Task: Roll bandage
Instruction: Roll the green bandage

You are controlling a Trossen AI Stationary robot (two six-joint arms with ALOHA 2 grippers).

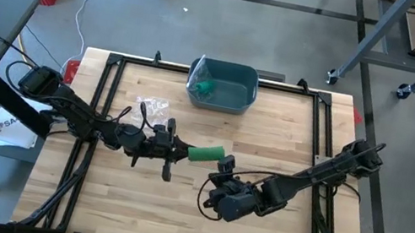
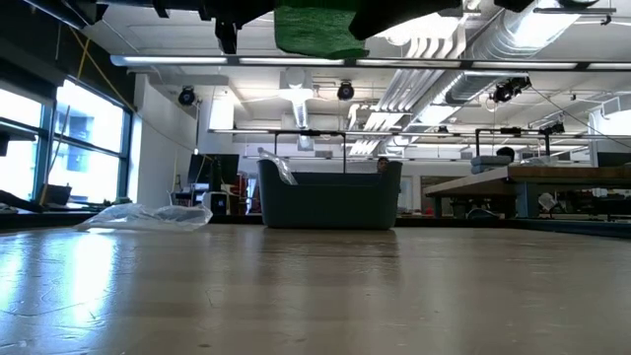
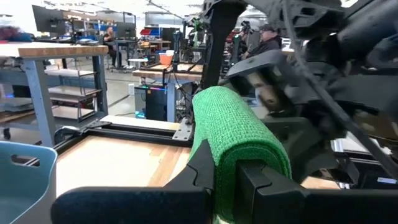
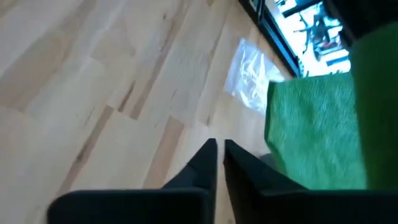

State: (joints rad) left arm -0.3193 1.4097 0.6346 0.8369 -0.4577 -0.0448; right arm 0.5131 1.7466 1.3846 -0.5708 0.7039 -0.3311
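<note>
A green bandage (image 1: 206, 152), partly rolled, hangs above the middle of the table, and in the low view the bandage (image 2: 315, 30) shows high over the wood. My left gripper (image 1: 177, 151) reaches in from the table's left and is shut on its left end. My right gripper (image 1: 224, 169) comes from the right and stands at the bandage's right end. In the right wrist view my right gripper (image 4: 217, 148) is shut with nothing between the fingers, and the bandage (image 4: 311, 137) lies just beside them. My left gripper pinches the bandage's left end (image 3: 227, 158) between its two fingers (image 3: 202, 168). The fingers come level from the table's left and lie along the roll. The bandage sticks out past them toward the right, lifted clear of the table. My right gripper stands against the bandage's right end; I cannot tell whether it touches.
A blue-grey bin (image 1: 222, 85) stands at the far middle of the table with a green thing inside. A clear plastic wrapper (image 1: 153, 109) lies left of centre. A black frame (image 1: 115, 59) runs along the table's edges. Bare wood lies toward the near edge.
</note>
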